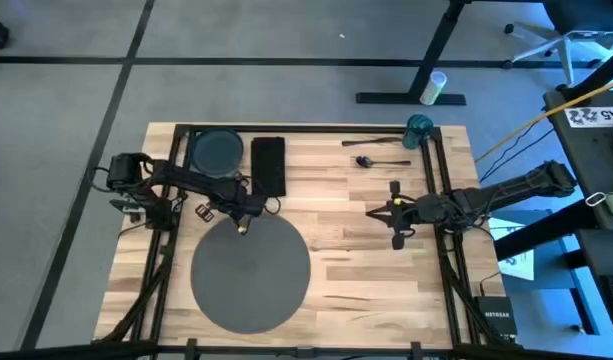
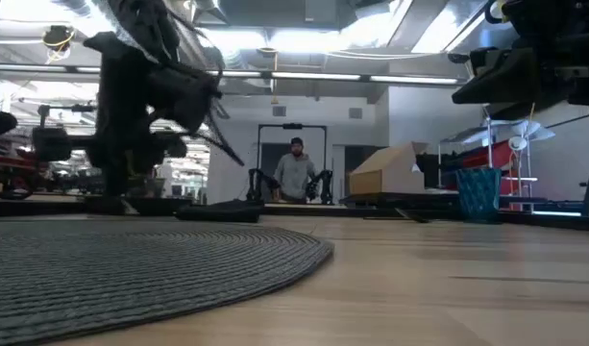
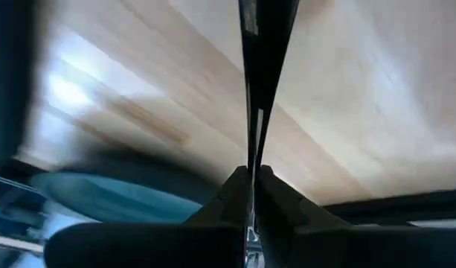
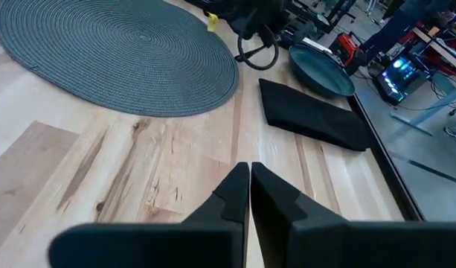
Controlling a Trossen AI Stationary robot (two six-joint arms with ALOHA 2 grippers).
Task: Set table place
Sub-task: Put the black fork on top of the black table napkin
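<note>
The mat (image 1: 250,272) lies flat on the table (image 1: 356,280), near its front edge, laid first since everything else goes on or around it; beyond the mat wait one plate (image 1: 217,150), one black napkin (image 1: 268,165), one spoon (image 1: 381,161), one fork (image 1: 371,141) and one teal cup (image 1: 419,128); the left gripper (image 1: 243,226) hovers at the mat's far rim, fingers clenched, grasping nothing; the right gripper (image 1: 394,213), likewise clenched and empty, idles right of the mat
</note>
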